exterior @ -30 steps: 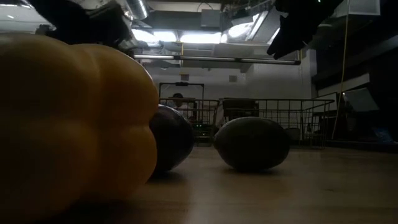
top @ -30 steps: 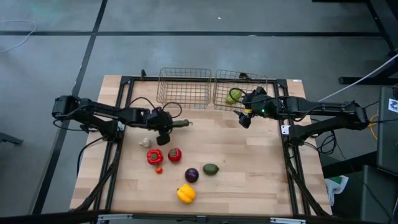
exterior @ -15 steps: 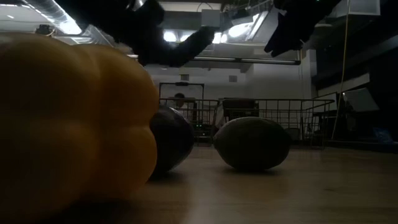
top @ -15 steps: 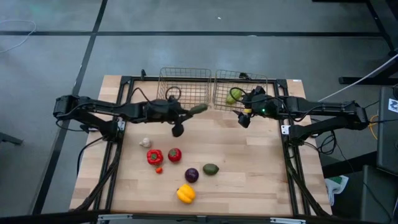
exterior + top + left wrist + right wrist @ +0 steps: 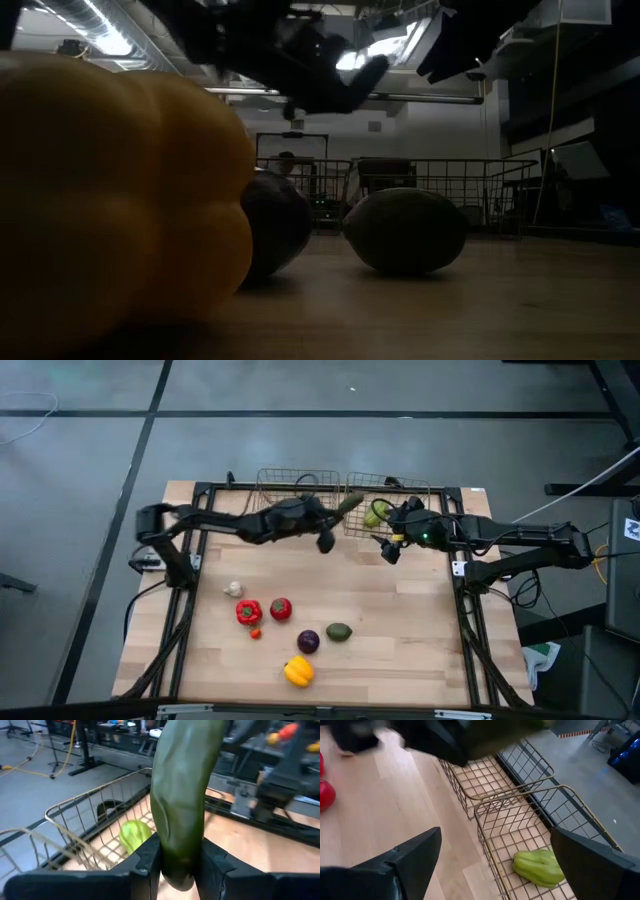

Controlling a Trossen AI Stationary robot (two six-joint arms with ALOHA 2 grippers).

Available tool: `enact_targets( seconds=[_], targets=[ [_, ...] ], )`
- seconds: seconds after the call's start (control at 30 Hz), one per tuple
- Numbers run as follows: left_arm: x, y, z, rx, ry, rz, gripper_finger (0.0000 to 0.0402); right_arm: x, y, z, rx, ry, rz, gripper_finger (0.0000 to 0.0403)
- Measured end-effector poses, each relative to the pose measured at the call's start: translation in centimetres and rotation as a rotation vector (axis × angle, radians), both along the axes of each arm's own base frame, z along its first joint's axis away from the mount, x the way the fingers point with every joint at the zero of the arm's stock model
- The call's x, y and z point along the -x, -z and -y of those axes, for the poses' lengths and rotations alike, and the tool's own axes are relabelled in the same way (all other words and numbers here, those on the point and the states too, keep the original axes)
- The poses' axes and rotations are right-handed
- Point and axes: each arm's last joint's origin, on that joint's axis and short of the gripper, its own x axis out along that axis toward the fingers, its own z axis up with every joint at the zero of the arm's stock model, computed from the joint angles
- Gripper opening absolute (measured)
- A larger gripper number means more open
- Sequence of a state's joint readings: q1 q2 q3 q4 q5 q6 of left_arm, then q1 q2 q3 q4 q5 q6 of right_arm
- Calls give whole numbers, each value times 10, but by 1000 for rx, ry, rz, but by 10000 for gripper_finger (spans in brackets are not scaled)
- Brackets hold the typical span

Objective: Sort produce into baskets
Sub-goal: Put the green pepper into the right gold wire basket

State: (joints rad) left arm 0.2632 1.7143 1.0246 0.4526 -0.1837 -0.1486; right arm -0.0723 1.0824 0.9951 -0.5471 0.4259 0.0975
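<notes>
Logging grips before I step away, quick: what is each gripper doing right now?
Left gripper: shut on a long green vegetable, held over the baskets.
Right gripper: open, holding nothing, near the basket with a green piece.

Dim, backlit low view with glaring ceiling lights (image 5: 110, 42), a blurred yellow pepper (image 5: 110, 200); evenly lit high view.
</notes>
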Motion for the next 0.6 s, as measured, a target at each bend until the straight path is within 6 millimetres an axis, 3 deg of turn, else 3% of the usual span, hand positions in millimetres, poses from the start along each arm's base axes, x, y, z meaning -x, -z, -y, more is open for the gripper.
enact_targets(
  seconds=[0.33,0.6],
  targets=[
    [-60,21,-45,0,-61,-2,90,0,0,0,0,0,0,374],
    [-78,41,-57,14,-92,-23,92,0,0,0,0,0,-1,374]
  ],
)
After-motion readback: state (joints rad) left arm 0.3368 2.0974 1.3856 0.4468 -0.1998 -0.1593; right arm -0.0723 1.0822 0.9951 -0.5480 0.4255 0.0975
